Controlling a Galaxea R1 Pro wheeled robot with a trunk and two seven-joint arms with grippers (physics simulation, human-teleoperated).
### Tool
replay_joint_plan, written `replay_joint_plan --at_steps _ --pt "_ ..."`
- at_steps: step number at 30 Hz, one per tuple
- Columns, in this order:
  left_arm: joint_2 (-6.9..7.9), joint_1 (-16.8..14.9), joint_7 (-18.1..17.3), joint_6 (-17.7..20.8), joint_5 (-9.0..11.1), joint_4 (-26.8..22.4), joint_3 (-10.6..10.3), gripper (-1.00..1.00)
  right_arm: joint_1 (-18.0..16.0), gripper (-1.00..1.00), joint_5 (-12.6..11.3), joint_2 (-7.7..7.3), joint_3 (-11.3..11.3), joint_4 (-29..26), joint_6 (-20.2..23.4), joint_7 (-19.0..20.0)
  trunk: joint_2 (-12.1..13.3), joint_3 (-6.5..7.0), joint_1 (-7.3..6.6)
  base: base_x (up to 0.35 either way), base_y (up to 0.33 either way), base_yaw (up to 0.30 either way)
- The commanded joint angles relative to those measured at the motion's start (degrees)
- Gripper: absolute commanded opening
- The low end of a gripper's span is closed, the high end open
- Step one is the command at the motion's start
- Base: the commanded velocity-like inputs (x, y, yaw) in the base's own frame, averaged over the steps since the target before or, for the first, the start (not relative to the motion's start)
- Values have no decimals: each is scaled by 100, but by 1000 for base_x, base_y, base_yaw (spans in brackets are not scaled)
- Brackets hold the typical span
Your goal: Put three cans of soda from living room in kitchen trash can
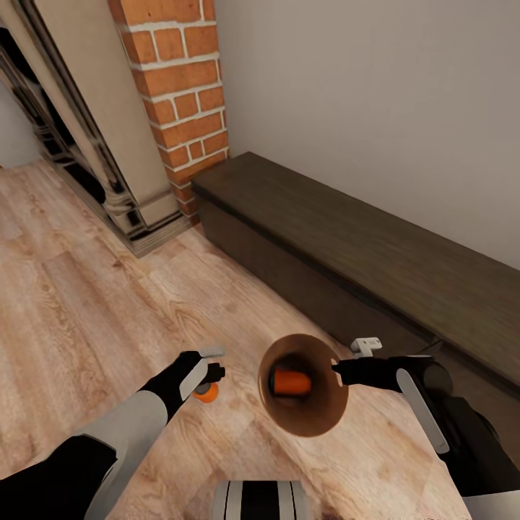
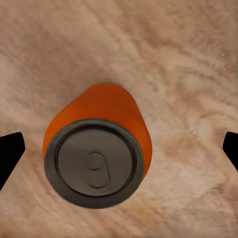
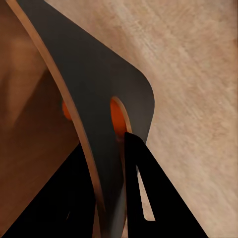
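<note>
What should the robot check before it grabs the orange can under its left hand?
1. Left hand open: ok, its fingers are spread wide.
2. Can between the fingers: ok, it is nearer the left one but touches neither.
3. Can upright: ok, its top faces the wrist camera.
4. Hand low enough to grip: cannot tell.
5. Right hand holding the bin: ok, it pinches the bin's wall.
6. Room in the bin: ok, one other can lies inside, with space left.
</note>
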Motion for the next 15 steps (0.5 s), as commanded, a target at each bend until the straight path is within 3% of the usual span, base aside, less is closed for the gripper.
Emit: replay_joint_plan --at_steps 1,15 --pt "3 0 0 1 0 1 0 100 -3 -100 -195 1 0 -3 18 30 -2 -22 2 0 0 0" --pt "32 11 -2 6 8 2 14 100 -3 -100 -195 1 -6 -3 18 30 -18 -288 32 0 0 0"
